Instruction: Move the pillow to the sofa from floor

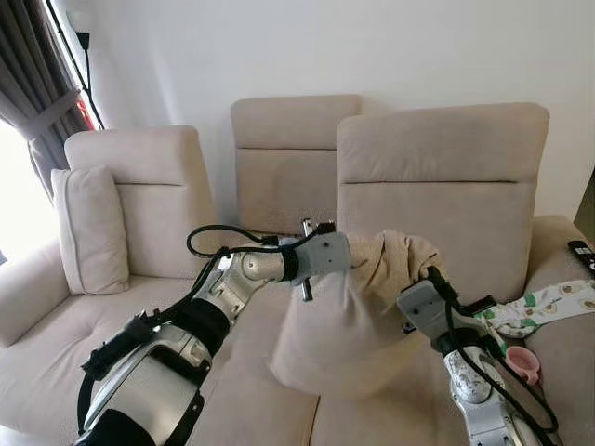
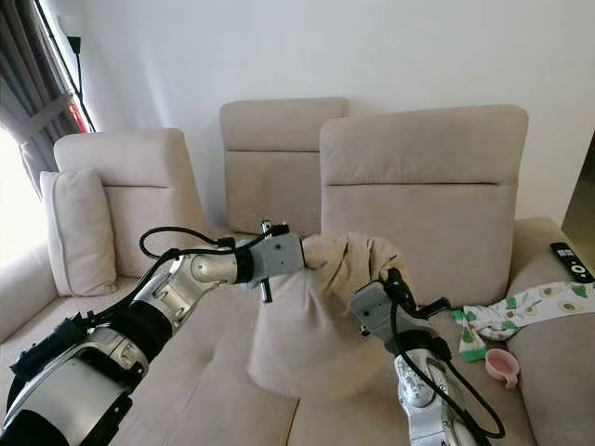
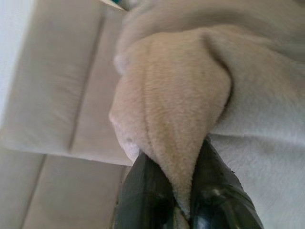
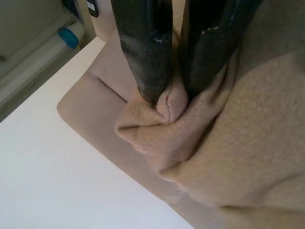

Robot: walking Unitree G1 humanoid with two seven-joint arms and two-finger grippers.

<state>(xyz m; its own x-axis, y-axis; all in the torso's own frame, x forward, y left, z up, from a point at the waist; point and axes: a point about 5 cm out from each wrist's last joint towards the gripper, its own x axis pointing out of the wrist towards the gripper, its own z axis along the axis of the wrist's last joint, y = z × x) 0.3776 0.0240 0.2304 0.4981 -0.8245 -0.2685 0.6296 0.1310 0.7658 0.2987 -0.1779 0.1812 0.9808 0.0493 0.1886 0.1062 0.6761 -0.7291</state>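
Pillow (image 1: 339, 334) hangs above sofa (image 1: 112, 325) seat, between left gripper (image 3: 183, 200) and right gripper (image 4: 171, 98).

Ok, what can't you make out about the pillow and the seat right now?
- Seat cushion under the pillow: hidden in both eye views by the pillow, so contact is unclear.
- Left gripper: its fingers are hidden by its housing in the eye views.
- Pink cup: partly behind the right arm's cable.
- Remote: cut off by the edge.
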